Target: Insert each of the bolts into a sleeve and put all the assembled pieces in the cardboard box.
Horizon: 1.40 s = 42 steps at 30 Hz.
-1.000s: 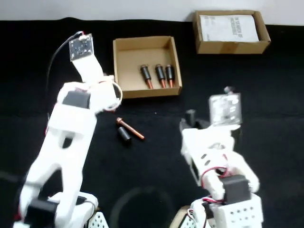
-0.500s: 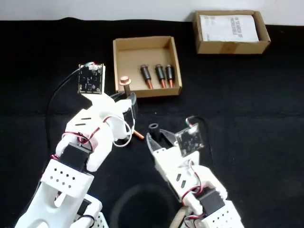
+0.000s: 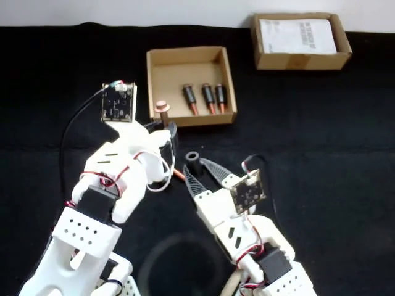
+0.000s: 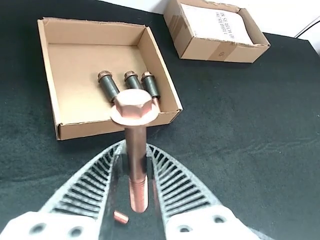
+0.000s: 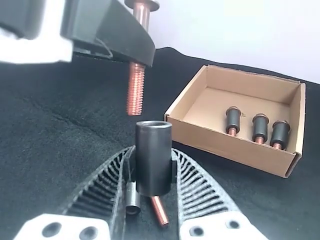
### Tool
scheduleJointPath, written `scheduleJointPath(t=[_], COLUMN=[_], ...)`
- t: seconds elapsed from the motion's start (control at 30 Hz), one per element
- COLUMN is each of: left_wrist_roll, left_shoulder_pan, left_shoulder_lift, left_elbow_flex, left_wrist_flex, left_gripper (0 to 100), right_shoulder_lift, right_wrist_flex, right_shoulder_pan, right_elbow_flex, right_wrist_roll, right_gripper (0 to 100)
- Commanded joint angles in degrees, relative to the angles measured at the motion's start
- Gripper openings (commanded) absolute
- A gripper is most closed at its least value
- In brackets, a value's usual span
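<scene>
Inside cardboard box (image 3: 168, 80), 3 assembled pieces (image 3: 208, 96)

The bolt (image 4: 134, 150) is copper-toned metal, smooth and glossy on the head and upper shank and rough with threads at the lower end. The sleeve (image 5: 153, 157) is dark metal, smooth, with a dull sheen. The cardboard box (image 4: 75, 85) is plain brown paperboard, matt; the cloth (image 4: 240, 125) beneath is black, matt and slightly napped.

Black cloth (image 3: 345, 154) covers the tabletop (image 3: 37, 74) beneath the jaws; beyond them stands a white wall (image 3: 123, 11).
</scene>
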Motion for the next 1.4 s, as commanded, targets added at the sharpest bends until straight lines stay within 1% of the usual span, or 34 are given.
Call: scheduleJointPath(t=[0.0,0.03,0.13,0.27,0.37,0.47,0.7,0.8,0.93,1.0,1.13,1.23,1.37], left_wrist_roll=[2.46,4.22,9.41,10.46,14.42,14.77,14.51,12.22,11.69,11.69,11.69,11.69,11.78], left_shoulder_pan=[1.63,1.98,2.68,2.33,2.68,2.68,5.14,6.55,6.29,6.64,6.73,6.73,6.73], left_shoulder_lift=[-2.15,-1.89,-1.27,2.51,6.11,7.43,7.52,7.52,7.16,5.49,1.54,-0.31,-0.75], left_elbow_flex=[-4.79,-5.76,-10.33,-17.71,-20.97,-21.49,-19.03,-17.10,-13.58,-11.65,-6.73,-3.91,-3.56], left_wrist_flex=[0.26,0.79,6.07,12.13,16.62,18.02,17.76,17.76,13.63,11.87,6.86,5.27,5.36], left_gripper=[1,1,1,1,1,1,1,1,1,1,1,1,1], right_shoulder_lift=[-0.92,-0.92,-0.92,-0.84,-0.92,-1.01,-1.36,-1.36,-0.92,-1.01,-1.01,-1.01,-1.27], right_wrist_flex=[-1.01,-0.92,-0.84,2.42,3.82,3.82,3.74,3.91,5.76,7.60,8.04,8.04,7.87], right_shoulder_pan=[-0.48,-0.48,-0.48,-1.71,-2.95,-3.12,-3.03,-3.03,-3.12,-3.12,-3.12,-3.12,-3.38], right_elbow_flex=[7.60,7.60,7.60,7.60,7.60,7.60,7.60,7.25,4.88,4.09,2.59,2.42,2.42], right_wrist_roll=[0.53,0.53,0.44,0.26,0.26,0.26,0.09,-3.43,-6.68,-7.03,-7.03,-7.03,-7.03], right_gripper=[0.6,0.6,0.6,0.6,0.6,0.6,0.6,0.6,0.6,0.6,0.6,0.6,0.6])
